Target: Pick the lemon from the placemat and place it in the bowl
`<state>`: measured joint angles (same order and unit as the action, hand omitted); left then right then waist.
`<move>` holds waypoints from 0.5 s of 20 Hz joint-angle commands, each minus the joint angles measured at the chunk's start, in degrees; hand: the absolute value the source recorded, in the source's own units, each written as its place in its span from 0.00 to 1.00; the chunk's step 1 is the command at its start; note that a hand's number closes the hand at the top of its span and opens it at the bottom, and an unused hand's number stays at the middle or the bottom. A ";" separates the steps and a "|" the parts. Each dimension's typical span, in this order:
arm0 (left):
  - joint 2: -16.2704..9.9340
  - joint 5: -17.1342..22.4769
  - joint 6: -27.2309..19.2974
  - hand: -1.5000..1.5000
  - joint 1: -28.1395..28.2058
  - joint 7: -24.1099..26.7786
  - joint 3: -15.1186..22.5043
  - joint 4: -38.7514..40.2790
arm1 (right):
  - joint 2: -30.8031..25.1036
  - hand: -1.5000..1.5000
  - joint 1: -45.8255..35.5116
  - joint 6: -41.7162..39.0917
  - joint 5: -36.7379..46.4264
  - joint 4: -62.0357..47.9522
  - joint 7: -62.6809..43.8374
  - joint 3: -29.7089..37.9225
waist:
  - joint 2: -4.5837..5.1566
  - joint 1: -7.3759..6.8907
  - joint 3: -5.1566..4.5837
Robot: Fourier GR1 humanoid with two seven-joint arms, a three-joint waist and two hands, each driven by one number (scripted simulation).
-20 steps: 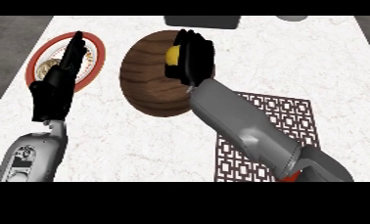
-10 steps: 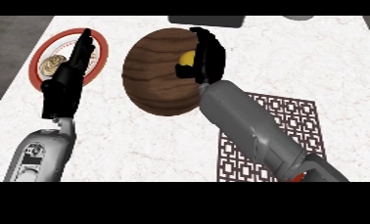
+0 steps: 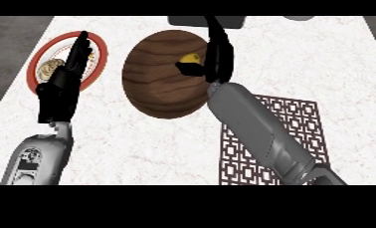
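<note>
While the right hand [image 3: 214, 55] hangs over the bowl's right half, the lemon [image 3: 190, 58] sits just left of its fingers, inside the bowl's outline. Fingers look straightened, not curled round the fruit, so I read it as let go, but the thumb hides the lemon's near side and I can't rule out contact there.

Largest to smallest:
- Counter [image 3: 154, 142]: white, faint marble veining, flat and matte.
- Right forearm: grey, smooth casing, comes in from near right across the placemat's left edge.
- Bowl [image 3: 158, 80]: dark wood, horizontal grain bands, round and deep, centre of scene.
- Placemat [image 3: 294, 122]: dark brown, open lattice pattern, flat, near right. Nothing on its visible part.
- Plate [image 3: 38, 62]: red rim, pale centre, far left, with some tan food on it that I can't identify.
- Left hand [image 3: 64, 80]: black, open, fingers straight and pointing far, resting over the plate's right side. Idle.
- Lemon: small, yellow, rounded.

Handling, as a guess: lemon is light, firm, not fragile, skin slightly waxy so it can roll or slip out of a shallow pinch. Best hold is across its middle, thumb against fingers, not by the ends. Curved bowl wall should let it roll to the bottom on release, so low risk of it bouncing out.

Task looks essentially done; what's left is lifting the hand clear without nudging the fruit.
</note>
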<state>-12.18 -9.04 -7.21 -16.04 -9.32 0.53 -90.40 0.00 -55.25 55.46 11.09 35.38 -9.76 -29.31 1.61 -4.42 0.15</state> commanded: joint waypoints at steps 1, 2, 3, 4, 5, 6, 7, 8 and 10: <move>-2.44 1.73 1.42 0.50 0.52 -0.25 -3.08 -0.74 | 0.00 0.00 3.21 -1.77 -7.22 2.20 10.69 5.02 | -0.56 1.25 -0.03; 0.12 -0.12 -0.18 0.50 4.15 1.46 -0.44 -0.85 | 0.00 0.00 4.59 -2.80 -9.05 2.14 12.72 6.56 | -0.66 1.53 -0.04; -1.86 1.45 1.52 0.50 2.23 -3.80 -1.83 -4.87 | 0.00 0.00 6.21 -4.48 -10.04 3.32 14.45 6.15 | -1.06 2.03 -0.04; -1.55 1.10 0.72 0.50 3.38 -0.43 -2.89 -0.90 | -1.56 0.00 5.36 -8.93 -10.43 4.62 16.20 9.11 | -1.19 3.24 -0.09; -1.91 1.71 1.13 0.50 0.80 0.63 -4.05 1.84 | -0.02 0.00 7.32 -8.78 -11.47 5.53 17.63 9.48 | -1.19 3.67 -0.10; -0.80 0.68 0.54 0.50 4.83 -1.11 -1.90 -3.15 | -3.23 0.00 11.75 -11.59 -12.27 7.69 20.48 10.20 | -1.47 3.84 -0.08; -1.34 0.64 0.60 0.50 5.52 1.27 -3.16 -1.29 | -1.91 0.00 11.31 -11.74 -11.82 9.31 20.48 10.26 | -1.54 4.06 -0.13; -1.11 -0.43 -0.15 0.50 -0.48 -2.63 -2.94 0.83 | -0.06 0.00 11.09 -10.99 -13.52 6.77 23.38 11.48 | -1.34 3.89 -0.10; -1.42 0.05 -0.04 0.50 -0.44 0.17 -4.18 2.77 | -0.79 0.00 17.61 -14.43 -14.02 14.14 24.90 10.74 | -1.59 4.74 -0.13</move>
<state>-13.37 -8.64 -6.99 -14.97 -9.81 -2.59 -89.67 -1.13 -43.86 44.84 -0.44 44.15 9.66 -20.13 0.31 -0.69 0.06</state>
